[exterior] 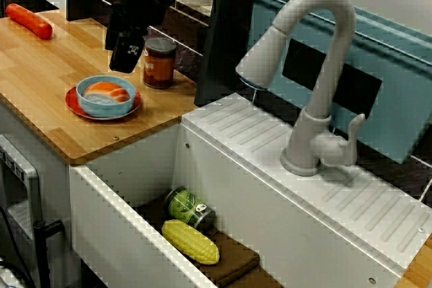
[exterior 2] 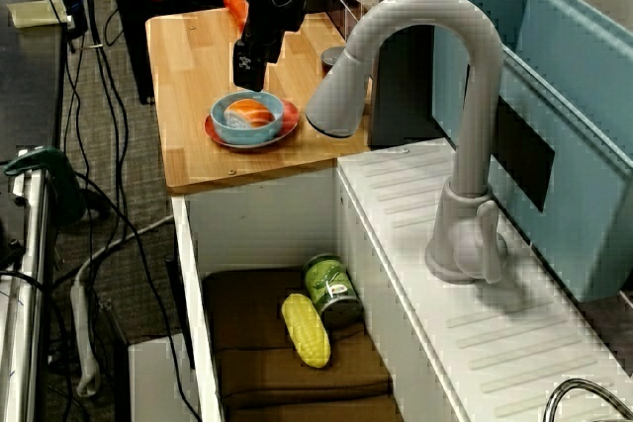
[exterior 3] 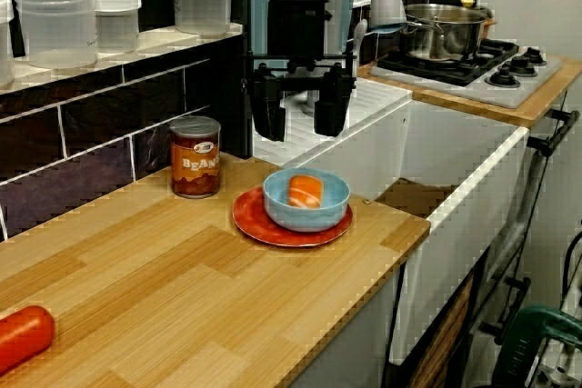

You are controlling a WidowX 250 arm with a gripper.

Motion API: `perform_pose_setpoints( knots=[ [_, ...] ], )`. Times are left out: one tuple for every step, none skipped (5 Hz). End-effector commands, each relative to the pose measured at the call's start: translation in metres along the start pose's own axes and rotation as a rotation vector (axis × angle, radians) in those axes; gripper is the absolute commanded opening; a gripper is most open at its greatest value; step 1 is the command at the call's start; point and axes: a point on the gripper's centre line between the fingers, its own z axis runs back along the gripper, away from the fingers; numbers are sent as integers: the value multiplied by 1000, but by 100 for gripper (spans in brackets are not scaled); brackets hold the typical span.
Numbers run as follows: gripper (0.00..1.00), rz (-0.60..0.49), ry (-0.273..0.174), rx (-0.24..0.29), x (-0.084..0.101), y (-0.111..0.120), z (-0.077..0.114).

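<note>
In the side view, the jaws hang released above the bowl [exterior 3: 306,215], with a can [exterior 3: 195,159] at its 9 o'clock. The bowl looks light, stiff and probably slick, so its rim offers the surest hold.

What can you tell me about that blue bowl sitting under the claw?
The bowl is small, round and light blue, with a smooth, slightly glossy wall that looks like plastic or glazed ceramic. It stands upright in the middle of a red plate on the wooden counter, near the edge by the sink. Inside lies one orange piece with pale stripes, like a slice of salmon. The open claw hangs above it without touching. A beans can stands apart beside it.
</note>
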Motion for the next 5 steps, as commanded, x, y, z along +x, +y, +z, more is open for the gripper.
perform_pose_setpoints(
  knots=[
    [100,97,-64,15,-9,-1,23],
    [100,203,-80,-15,-19,-14,28],
    [100,309,-80,-106,-34,-25,29],
    [100,358,-131,-164,-42,-35,37],
    [100,417,-145,-235,-38,-54,36]
  ],
)
